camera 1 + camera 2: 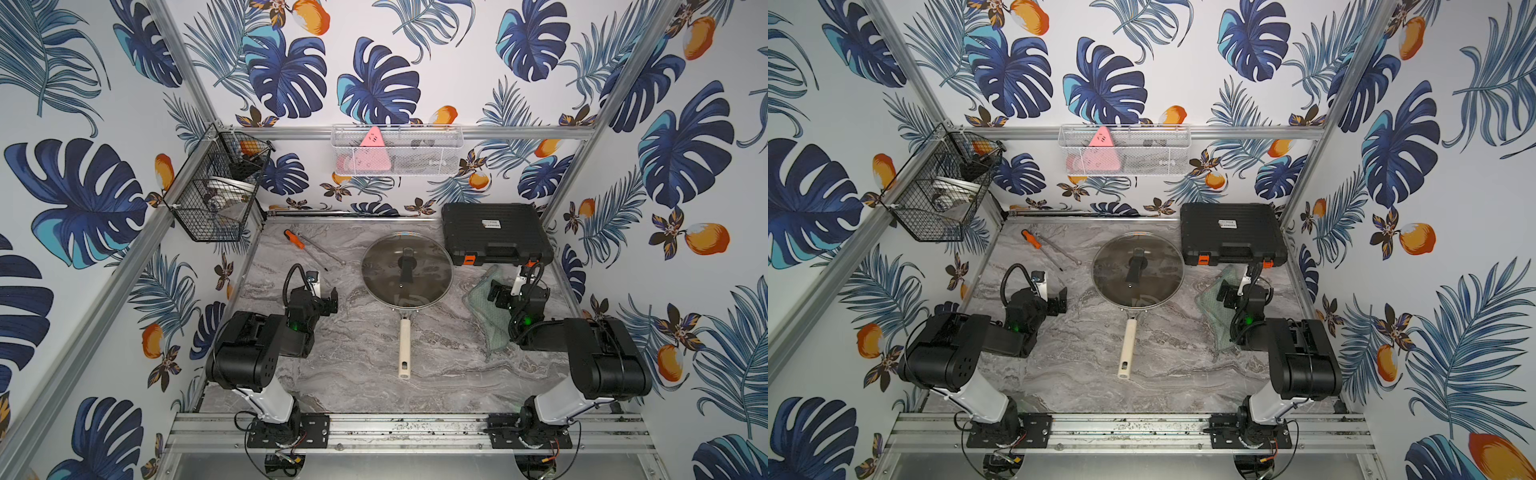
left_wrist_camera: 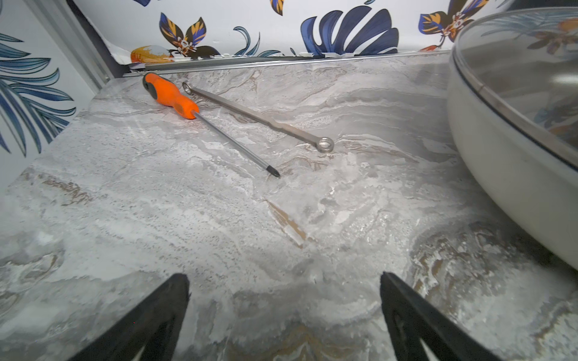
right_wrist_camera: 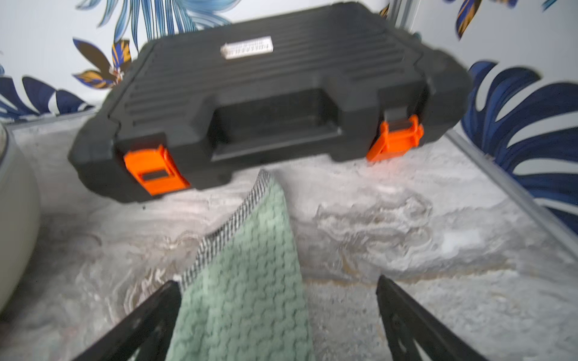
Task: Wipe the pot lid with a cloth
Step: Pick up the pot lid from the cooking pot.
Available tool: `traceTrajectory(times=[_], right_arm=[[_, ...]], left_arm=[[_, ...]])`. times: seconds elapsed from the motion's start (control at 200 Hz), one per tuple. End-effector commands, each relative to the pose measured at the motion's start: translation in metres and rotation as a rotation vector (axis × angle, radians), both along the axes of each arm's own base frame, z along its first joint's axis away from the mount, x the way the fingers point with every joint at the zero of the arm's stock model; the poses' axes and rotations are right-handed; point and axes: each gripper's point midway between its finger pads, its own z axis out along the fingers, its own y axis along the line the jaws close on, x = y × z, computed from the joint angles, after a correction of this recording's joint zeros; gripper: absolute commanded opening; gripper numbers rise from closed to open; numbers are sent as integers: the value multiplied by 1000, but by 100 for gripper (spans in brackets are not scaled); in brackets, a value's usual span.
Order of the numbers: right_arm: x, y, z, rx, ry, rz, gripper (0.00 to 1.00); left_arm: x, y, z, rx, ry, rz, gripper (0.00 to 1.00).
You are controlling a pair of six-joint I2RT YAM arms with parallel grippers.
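Cloth (image 3: 244,281) lies on the table (image 3: 406,218) under the right pincer (image 3: 278,281), between its wide-open, empty jaws; pot lid (image 1: 428,266) rests on the pan (image 1: 404,349) to that pincer's left; left pincer (image 2: 283,276), equally open and empty, is farther.

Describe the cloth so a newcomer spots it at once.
Find the black plastic tool case with orange latches at the far right corner of the grey marbled table. In front of it, partly under the right arm, lies the pale green waffle-textured cloth. Nothing else on the table is fabric.
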Motion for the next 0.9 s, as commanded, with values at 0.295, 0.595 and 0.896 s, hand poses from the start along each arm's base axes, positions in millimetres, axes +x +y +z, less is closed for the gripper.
traceTrajectory(times=[0.295,0.595,0.896], right_arm=[[-1,-6,81,116,-23,-87,100],[-11,-6,66,190,222,-186,100],[-21,19,17,280,570,-135,100]], left_arm=[[17,12,124,-157,-114,150,99],[29,-72,240,-272,6,-100,99],[41,-167,245,-61,207,-201,99]])
